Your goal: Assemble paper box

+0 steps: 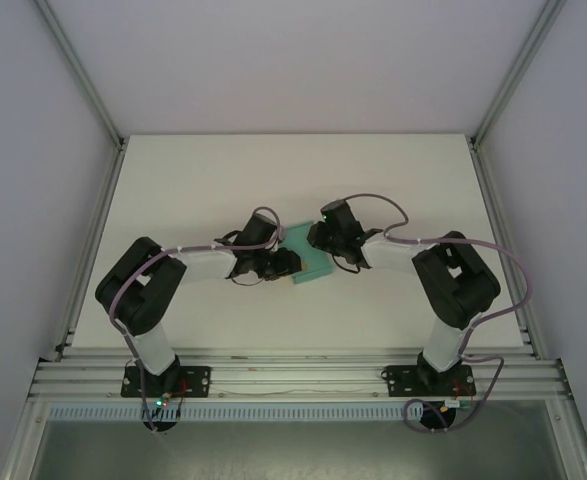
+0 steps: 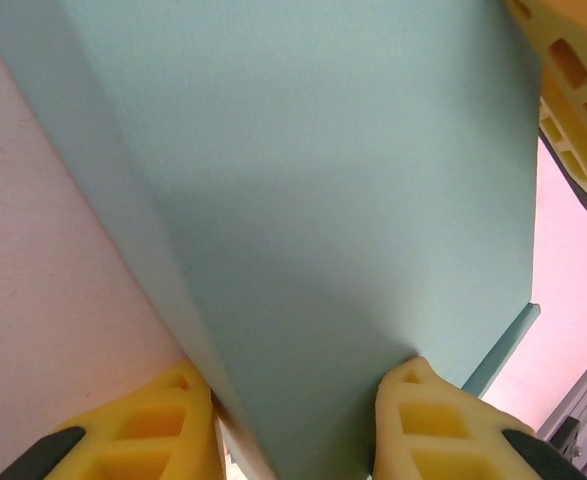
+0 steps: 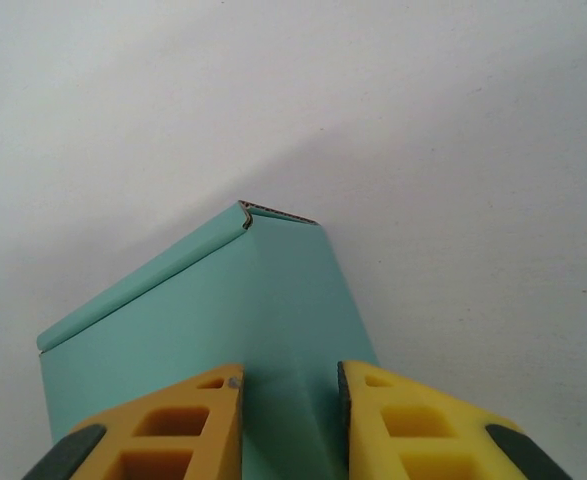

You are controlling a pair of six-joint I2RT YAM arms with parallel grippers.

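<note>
The right gripper pinches the paper box; the left gripper straddles its other side, whether clenched I cannot tell.

A matte white worktop fills the floor of a booth with plain pale walls: a back wall and two side walls tinted faintly lilac. Slim aluminium posts run down the rear corners and meet side rails along the worktop's edges. A grooved aluminium bar crosses the near edge, with a white slotted strip just beneath and a dull grey-green panel below that. The light is even and diffuse, and shadows are soft. In the left wrist view the worktop looks pinkish; in the right wrist view it reads as a clean white.
</note>
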